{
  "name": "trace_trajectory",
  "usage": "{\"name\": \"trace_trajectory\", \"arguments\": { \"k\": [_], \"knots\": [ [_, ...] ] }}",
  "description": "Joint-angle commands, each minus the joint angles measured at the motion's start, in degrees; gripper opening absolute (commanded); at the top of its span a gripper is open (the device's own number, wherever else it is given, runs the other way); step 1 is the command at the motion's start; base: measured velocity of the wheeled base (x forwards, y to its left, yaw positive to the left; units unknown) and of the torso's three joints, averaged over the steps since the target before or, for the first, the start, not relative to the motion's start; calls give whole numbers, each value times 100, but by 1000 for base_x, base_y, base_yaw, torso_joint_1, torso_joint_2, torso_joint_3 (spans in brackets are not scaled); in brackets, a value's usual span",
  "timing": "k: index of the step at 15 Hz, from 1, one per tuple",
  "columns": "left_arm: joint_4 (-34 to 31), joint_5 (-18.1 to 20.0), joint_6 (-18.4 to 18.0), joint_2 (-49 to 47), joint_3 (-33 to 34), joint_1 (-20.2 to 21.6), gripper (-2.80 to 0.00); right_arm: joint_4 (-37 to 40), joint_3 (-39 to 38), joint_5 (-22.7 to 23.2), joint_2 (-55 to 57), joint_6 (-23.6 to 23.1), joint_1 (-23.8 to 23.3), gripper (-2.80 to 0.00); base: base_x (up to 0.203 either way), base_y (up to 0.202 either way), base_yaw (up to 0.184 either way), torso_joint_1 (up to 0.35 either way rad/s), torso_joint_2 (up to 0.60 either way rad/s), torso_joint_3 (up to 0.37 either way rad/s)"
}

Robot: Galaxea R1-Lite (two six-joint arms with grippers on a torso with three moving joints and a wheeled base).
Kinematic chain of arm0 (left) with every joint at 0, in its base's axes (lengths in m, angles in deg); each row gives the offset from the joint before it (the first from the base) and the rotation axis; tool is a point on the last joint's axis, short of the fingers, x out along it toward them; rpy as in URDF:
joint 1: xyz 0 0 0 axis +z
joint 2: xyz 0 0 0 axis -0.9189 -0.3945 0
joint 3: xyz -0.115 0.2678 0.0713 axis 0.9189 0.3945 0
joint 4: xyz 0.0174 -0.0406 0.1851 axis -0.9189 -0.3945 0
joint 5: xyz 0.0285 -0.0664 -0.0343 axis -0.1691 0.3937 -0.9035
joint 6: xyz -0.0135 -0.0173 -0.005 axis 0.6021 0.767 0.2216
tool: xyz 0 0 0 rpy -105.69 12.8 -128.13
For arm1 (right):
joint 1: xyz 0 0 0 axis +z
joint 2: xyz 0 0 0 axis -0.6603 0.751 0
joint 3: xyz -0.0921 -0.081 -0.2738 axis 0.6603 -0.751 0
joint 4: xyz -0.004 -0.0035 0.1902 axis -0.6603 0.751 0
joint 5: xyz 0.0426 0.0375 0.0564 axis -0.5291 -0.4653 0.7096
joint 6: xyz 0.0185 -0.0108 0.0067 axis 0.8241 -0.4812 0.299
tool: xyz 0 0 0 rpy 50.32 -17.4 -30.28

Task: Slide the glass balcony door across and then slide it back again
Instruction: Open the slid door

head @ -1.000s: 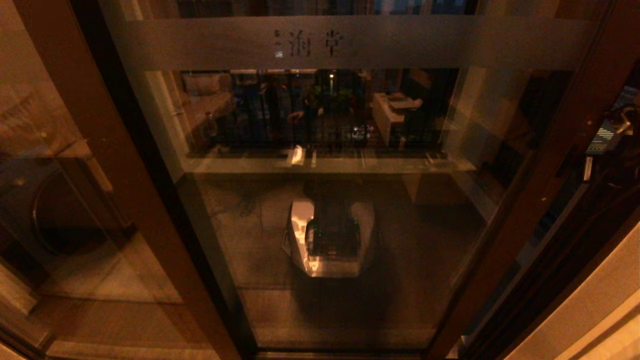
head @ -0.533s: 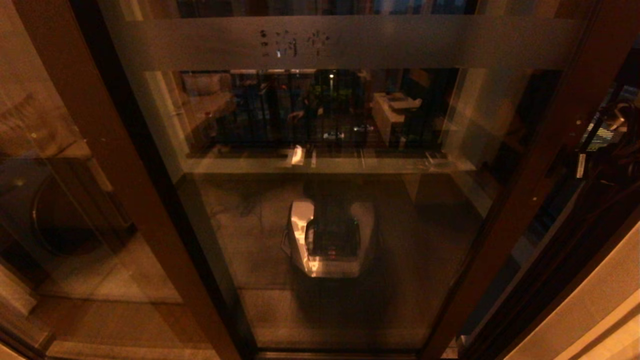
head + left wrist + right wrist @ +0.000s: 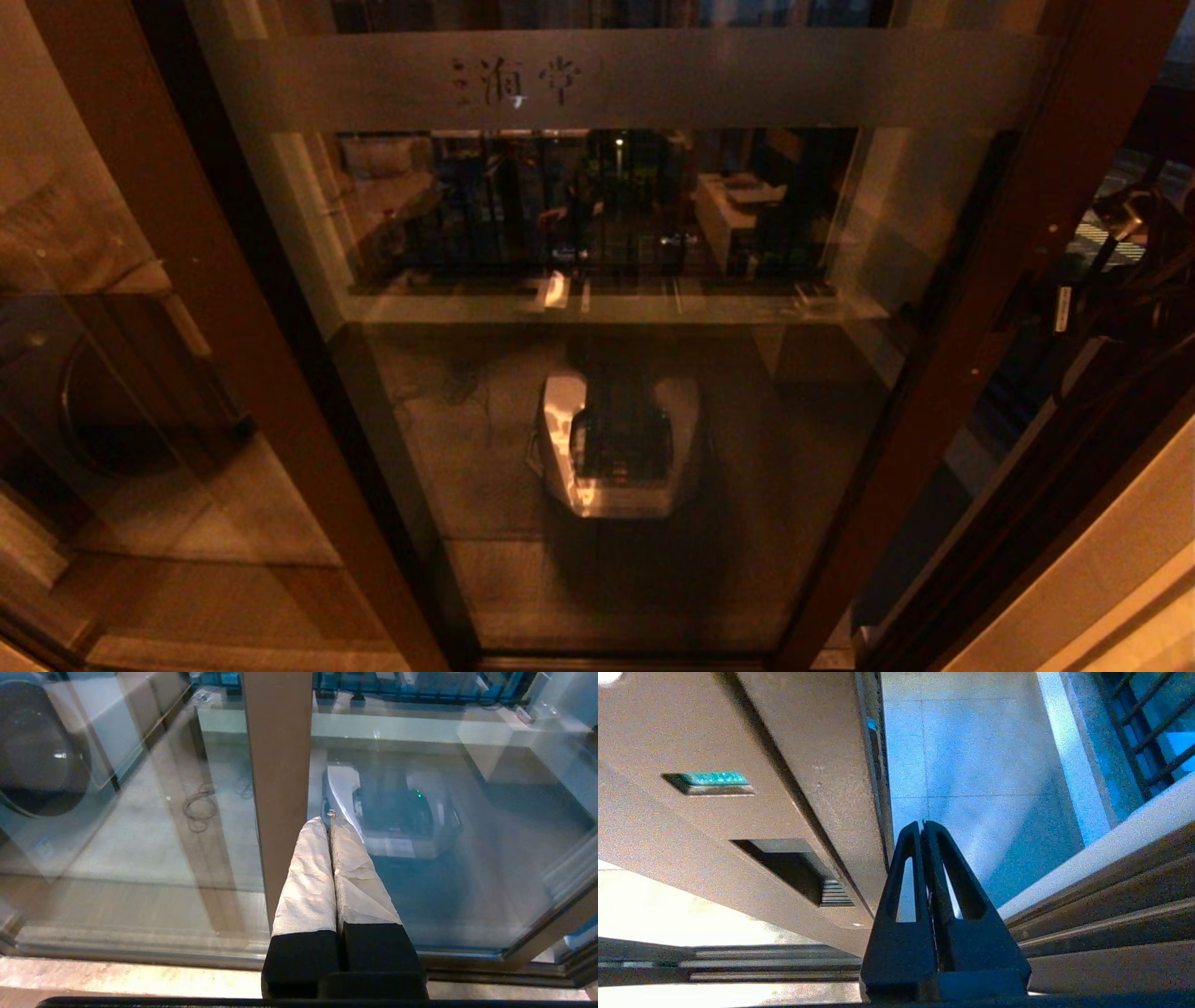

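Note:
The glass balcony door (image 3: 597, 401) fills the head view, with its frosted band (image 3: 747, 79) of small characters near the top. Its dark reddish-brown right stile (image 3: 980, 345) stands away from the jamb, leaving a gap. My right arm (image 3: 1120, 280) reaches into that gap. In the right wrist view my right gripper (image 3: 922, 823) is shut and empty, right beside the door's edge (image 3: 873, 812), near the recessed handle slot (image 3: 784, 868). My left gripper (image 3: 329, 820) is shut and empty in front of the glass, next to a brown stile (image 3: 278, 765).
At the left is the fixed panel showing a washing machine (image 3: 112, 401). The black-barred railing window (image 3: 579, 215) lies beyond the glass. A white and dark shape (image 3: 616, 448) shows low in the glass. Floor tracks (image 3: 1111, 914) run beside my right gripper.
The door has slid to the left: its characters and right stile have shifted left and the gap at the right has widened. My right arm has followed it.

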Motion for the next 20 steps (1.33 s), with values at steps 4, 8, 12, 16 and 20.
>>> {"name": "trace_trajectory", "arguments": {
  "k": [4, 8, 12, 16, 20],
  "knots": [
    [-2, -6, 5, 0, 1, 0, -280, -11, -111, -4, -142, 67, 207, -280, 0, 0, 0, 0, 0, 0],
    [0, -2, 5, 0, 1, 0, -280, -11, -240, -21, -260, 75, 414, -280, 0, 0, 0, 0, 0, 0],
    [4, -6, 5, 9, 1, 0, -280, -11, -297, -21, -295, 102, 458, -280, 0, 0, 0, 0, 0, 0],
    [-3, -6, -1, 1, 1, 0, -280, -11, -342, -21, -339, 102, 543, -280, 0, 0, 0, 0, 0, 0],
    [2, -4, 5, 6, 1, 0, -280, -11, -445, -14, -383, 110, 700, -280, 0, 0, 0, 0, 0, 0]
  ]
}}
